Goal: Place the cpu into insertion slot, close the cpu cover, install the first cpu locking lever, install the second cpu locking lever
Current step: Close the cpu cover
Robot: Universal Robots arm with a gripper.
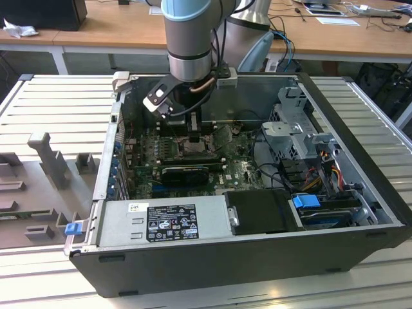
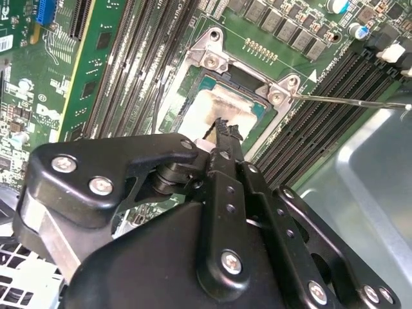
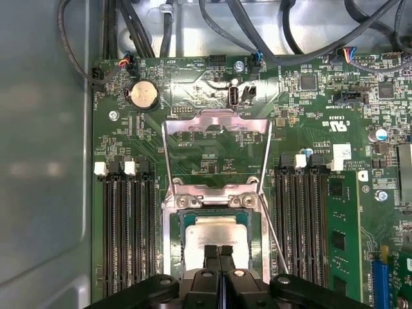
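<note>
The small, thin, square, silvery-grey cpu [image 3: 215,233] lies flat inside the square, dark-framed insertion slot [image 3: 175,241], directly under the tips of the black end effector [image 3: 219,250]. In the second wrist view the cpu [image 2: 209,106] shows its pale face just past the end effector [image 2: 225,127], whose ridged tip sits over the chip's near edge. The two fingers [image 3: 210,257] are pressed together side by side with only a seam between them, and they hold nothing. Whether the tips actually press on the metal face I cannot tell.

The thin, silvery, windowed cpu cover [image 3: 193,122] is swung open off the slot, on the far side of the socket from the end effector, with green circuit board showing through its square window. A thin, straight wire locking lever [image 3: 273,235] slants away from the slot's corner, just to one side of the fingers. In the second wrist view this lever [image 2: 351,101] stretches out over the memory slots. Long black memory slots [image 3: 125,225] flank the socket on both sides of the end effector. A round silver coin battery [image 3: 143,95] sits beyond the open cover.

In the exterior view the end effector [image 1: 193,138] reaches down from the grey-and-blue arm [image 1: 190,32] into the open black computer case [image 1: 257,264]. The case lies on a ribbed grey metal counter [image 1: 58,103]. A black graphics card [image 1: 183,172] lies on the camera side of the end effector.
</note>
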